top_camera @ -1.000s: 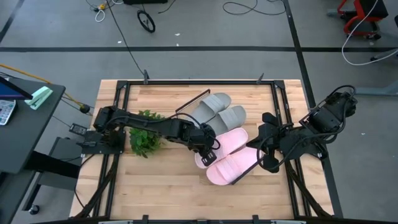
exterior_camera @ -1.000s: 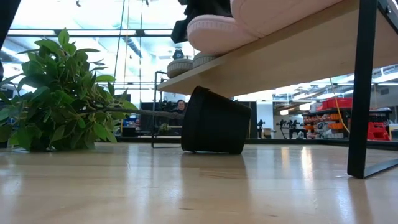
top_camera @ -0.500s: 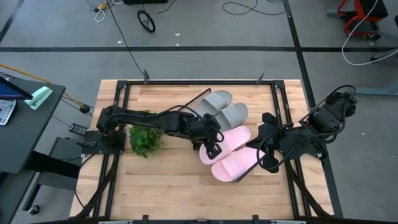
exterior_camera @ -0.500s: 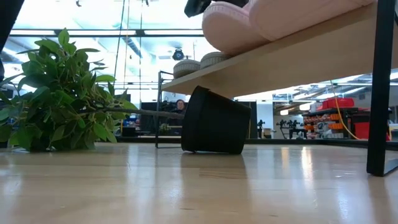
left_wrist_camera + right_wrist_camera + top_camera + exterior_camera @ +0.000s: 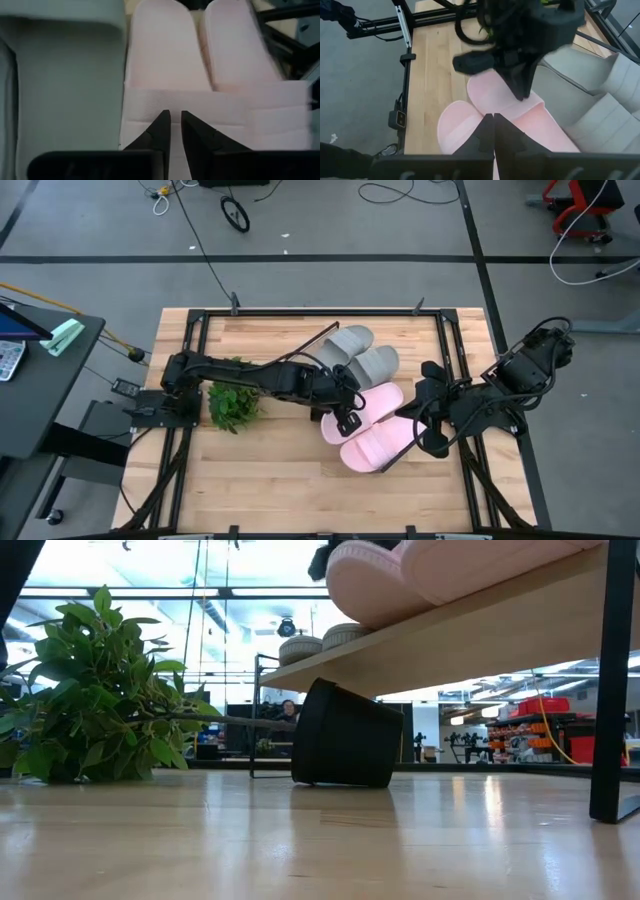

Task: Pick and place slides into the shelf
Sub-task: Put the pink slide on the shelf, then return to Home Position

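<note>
Two grey slides (image 5: 358, 353) and two light pink slides (image 5: 368, 427) lie side by side on the shelf (image 5: 308, 346), a raised board that runs slantwise across the table's middle. The low view shows the shelf's underside (image 5: 450, 635) and the pink toes (image 5: 365, 585) at its edge. My left gripper (image 5: 345, 417) hovers just above the strap (image 5: 165, 102) of the pink slide next to the grey pair. Its fingers stand a narrow gap apart with nothing between them. My right gripper (image 5: 424, 427) waits shut beside the shelf's right end.
A green leafy plant (image 5: 232, 401) lies on the table's left side under my left arm. Its black pot (image 5: 345, 735) lies tipped on its side below the shelf. The shelf's dark leg (image 5: 605, 680) stands at the near right. Bare wood shows along the table's near edge.
My left gripper has gone a little toward the table's right edge and then up, off the pink slide. The shelf, with the slides on it, has slid slightly toward the right.
</note>
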